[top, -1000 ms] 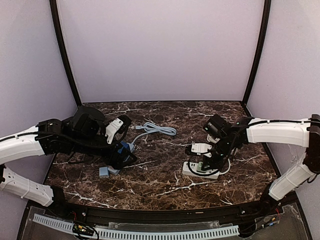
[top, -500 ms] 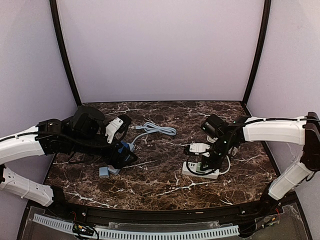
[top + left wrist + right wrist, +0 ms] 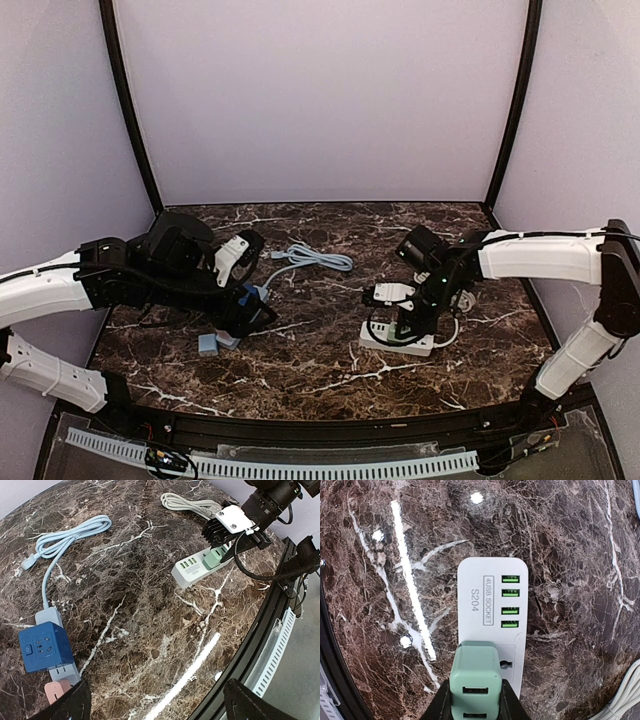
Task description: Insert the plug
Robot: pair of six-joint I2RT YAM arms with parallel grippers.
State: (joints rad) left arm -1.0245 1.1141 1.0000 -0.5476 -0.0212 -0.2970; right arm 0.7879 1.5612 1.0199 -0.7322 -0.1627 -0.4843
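While the right gripper (image 3: 476,705) pinches the green plug (image 3: 476,672) over the white power strip (image 3: 492,592), keep it square and press straight down. The left gripper (image 3: 157,702) hangs spread.

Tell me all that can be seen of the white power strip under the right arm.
The white power strip is a flat, rounded plastic block lying on the marble table. Print reads "4USB SOCKET S204" beside four green USB ports. A mint-green adapter, gripped by the right end effector, stands on its outlet, hiding one end.
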